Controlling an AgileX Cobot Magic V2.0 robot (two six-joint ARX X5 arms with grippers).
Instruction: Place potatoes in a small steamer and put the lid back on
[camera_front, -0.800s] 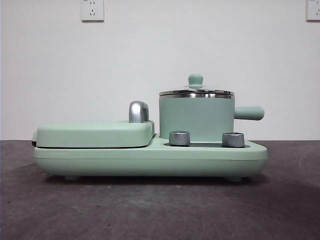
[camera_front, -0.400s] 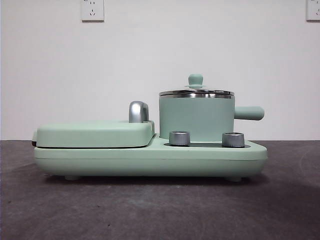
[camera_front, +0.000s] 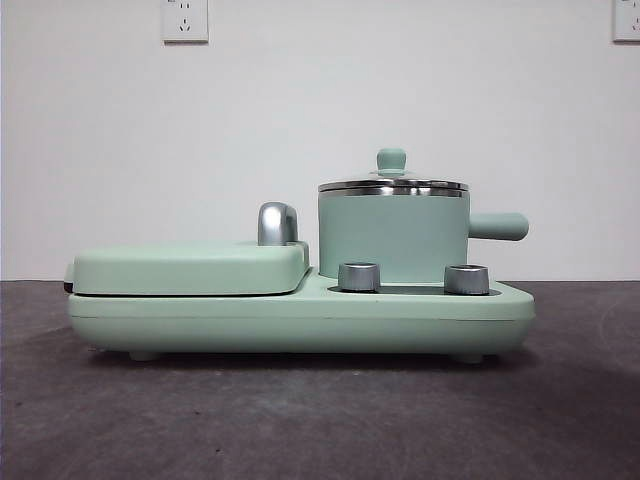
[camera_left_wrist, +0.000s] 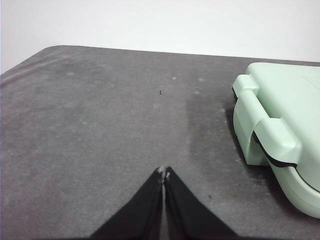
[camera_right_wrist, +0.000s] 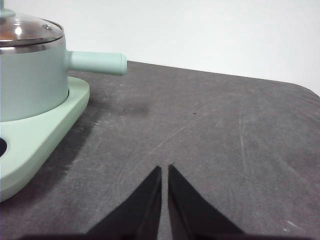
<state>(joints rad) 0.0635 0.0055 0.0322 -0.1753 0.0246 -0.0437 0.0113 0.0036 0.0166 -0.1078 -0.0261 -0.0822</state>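
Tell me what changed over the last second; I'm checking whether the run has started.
Nothing visibly changed. The lid sits on the steamer, the griddle cover is down, and no arm shows in the front view. The left gripper and right gripper are shut above the table, holding nothing. No potato is in view.

A bare test bench: dark table (camera_front: 320, 420), blank white wall (camera_front: 320, 110), two sockets (camera_front: 185, 20).

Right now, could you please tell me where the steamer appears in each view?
Front view: steamer right of centre, on the base, lid on.
Left wrist view: not in it.
Right wrist view: steamer at the upper left edge.
Shared landmark: its side handle.
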